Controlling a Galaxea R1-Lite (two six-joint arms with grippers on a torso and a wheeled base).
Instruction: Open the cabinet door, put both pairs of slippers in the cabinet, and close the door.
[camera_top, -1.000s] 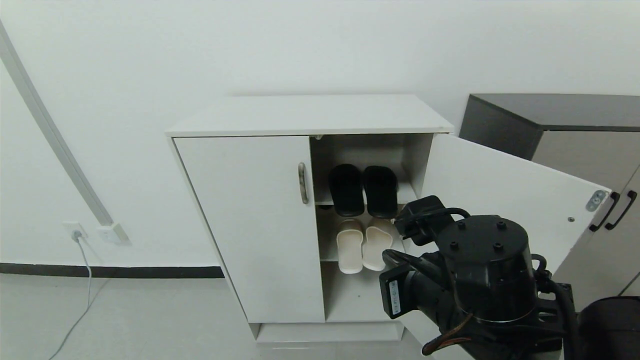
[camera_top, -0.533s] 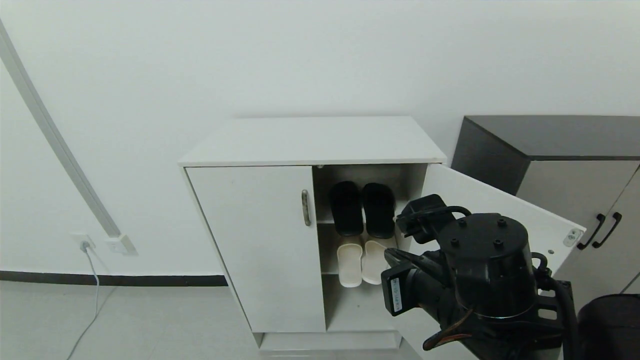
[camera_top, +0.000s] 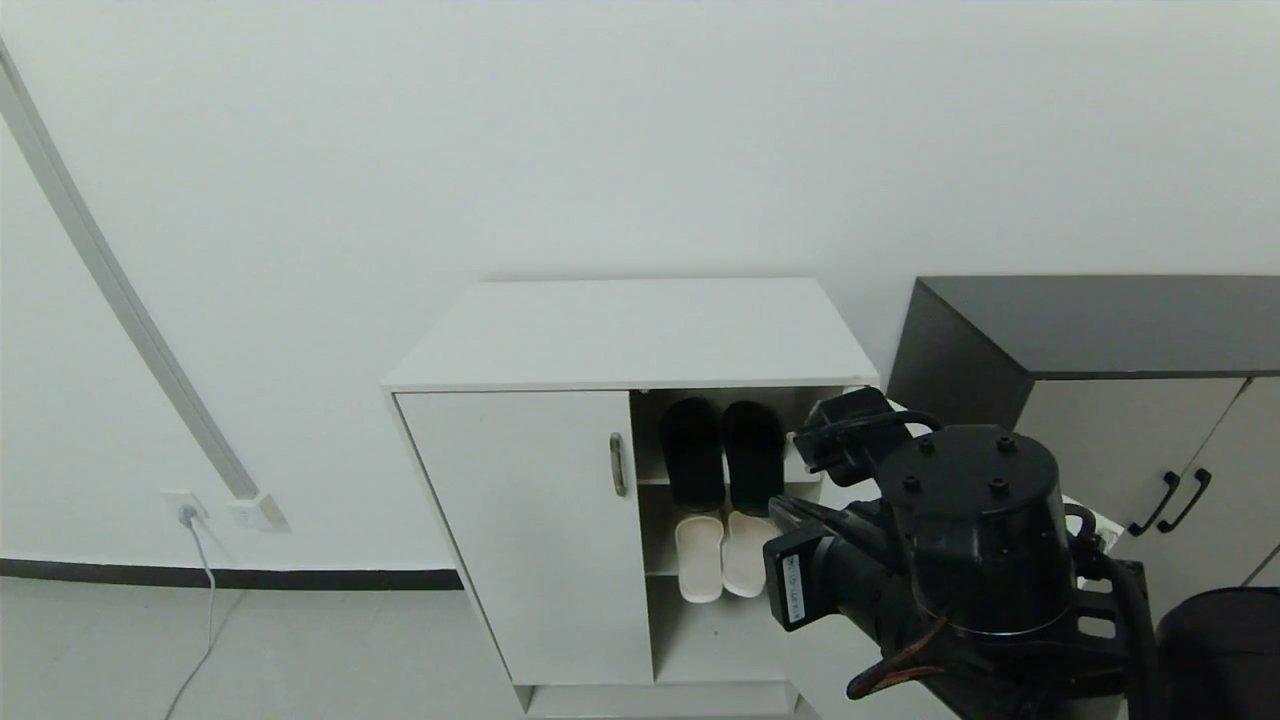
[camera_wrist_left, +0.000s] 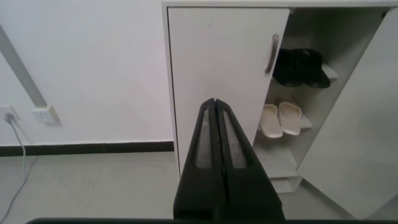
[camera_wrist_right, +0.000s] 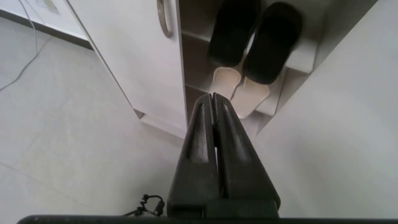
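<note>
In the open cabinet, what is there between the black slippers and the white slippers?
A white shelf board: the black slippers rest on it, and the white slippers lie one level lower. The head view shows this.

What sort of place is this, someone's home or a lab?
Probably a plain room set up like a home entryway: a white shoe cabinet holds black slippers and white slippers on its shelves, a dark-topped cabinet stands beside it, and a socket sits low on the wall.

Upper slippers (camera_top: 692, 450) sit above lower slippers (camera_top: 698, 555) in cabinet (camera_top: 640, 330).
</note>
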